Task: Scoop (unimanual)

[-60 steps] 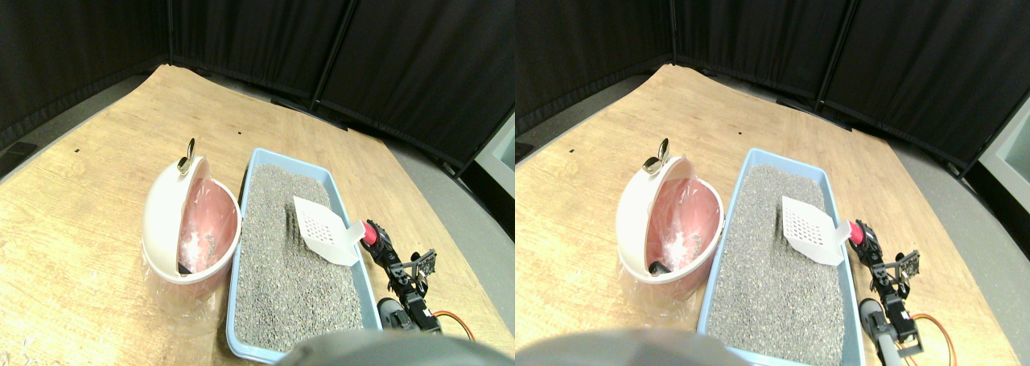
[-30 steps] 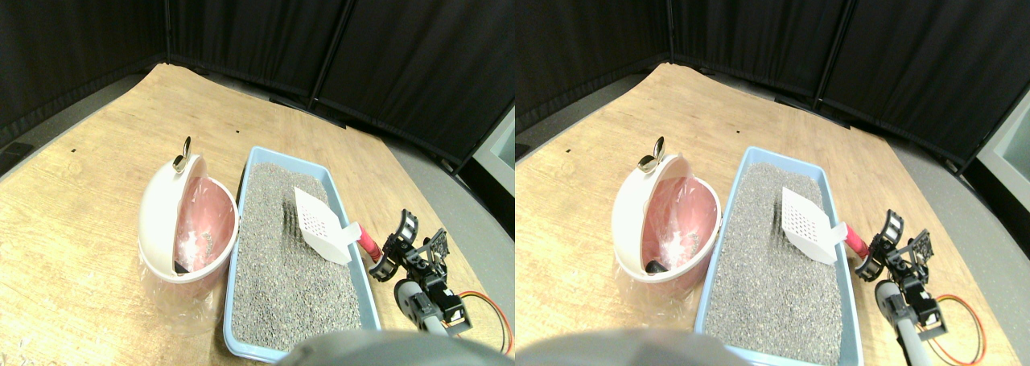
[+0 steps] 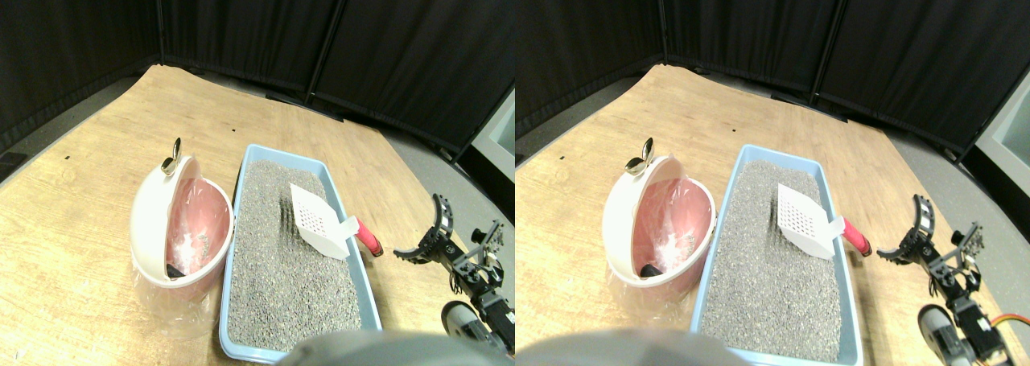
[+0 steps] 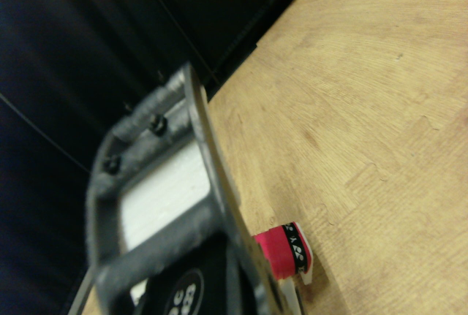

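Right claw (image 3: 445,235) spread open, empty, lower right of frame, apart from scoop. White perforated plastic scoop (image 3: 315,227) lies on grainy grey litter, red wrapped handle (image 3: 368,239) over blue tray (image 3: 348,204) rim, centre frame. Wood-grain worktop (image 3: 96,181).

A wide wooden board (image 3: 96,221) with a pale, light-brown grain covers most of the ground. Its far edge runs at a slant from the far left corner toward the right. Beyond that edge a strip of grey floor (image 3: 418,161) shows, and more grey floor lies along the left edge. Black curtains (image 3: 241,28) hang behind, closing off the far side and the left side; thin dark poles (image 3: 331,32) stand between the curtain panels. At the right edge a pale grey-green panel (image 3: 503,137) shows. The light is even and falls from above, with soft shadows.
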